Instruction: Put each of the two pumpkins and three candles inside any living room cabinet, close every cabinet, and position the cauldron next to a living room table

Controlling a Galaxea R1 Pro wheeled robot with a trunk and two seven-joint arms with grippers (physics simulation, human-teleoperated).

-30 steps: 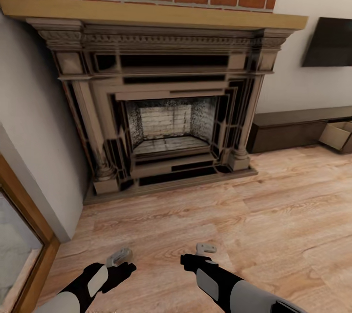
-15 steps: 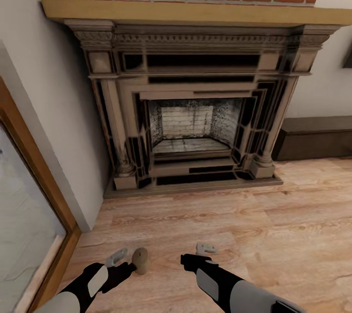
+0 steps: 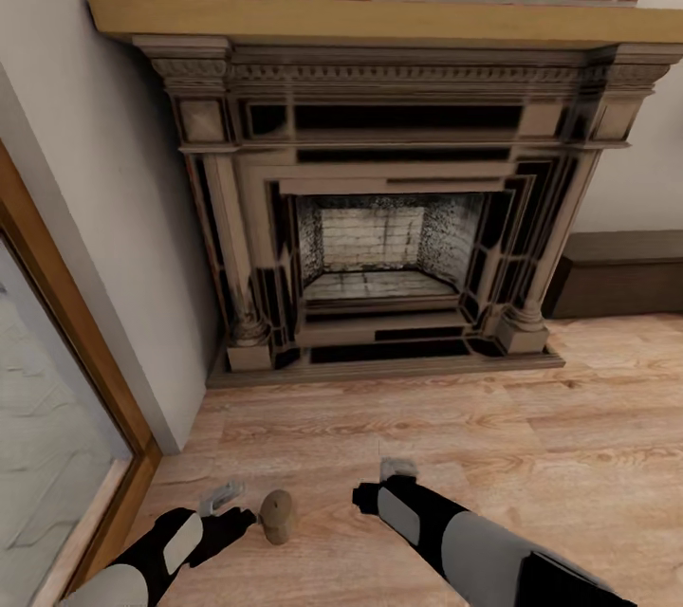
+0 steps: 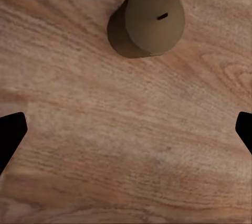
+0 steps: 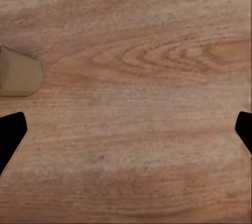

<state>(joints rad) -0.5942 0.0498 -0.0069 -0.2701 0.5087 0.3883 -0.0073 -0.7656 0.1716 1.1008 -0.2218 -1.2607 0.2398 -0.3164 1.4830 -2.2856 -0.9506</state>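
A stubby tan candle (image 3: 277,516) stands upright on the wooden floor (image 3: 531,427), just beside the left gripper (image 3: 220,497), in front of a brick-topped fireplace (image 3: 379,237). The left gripper hovers over the floor with jaws spread wide, holding nothing. The right gripper (image 3: 397,469) hangs nearby, also wide open and empty. A dark low cabinet (image 3: 617,273) sits against the wall to the right.
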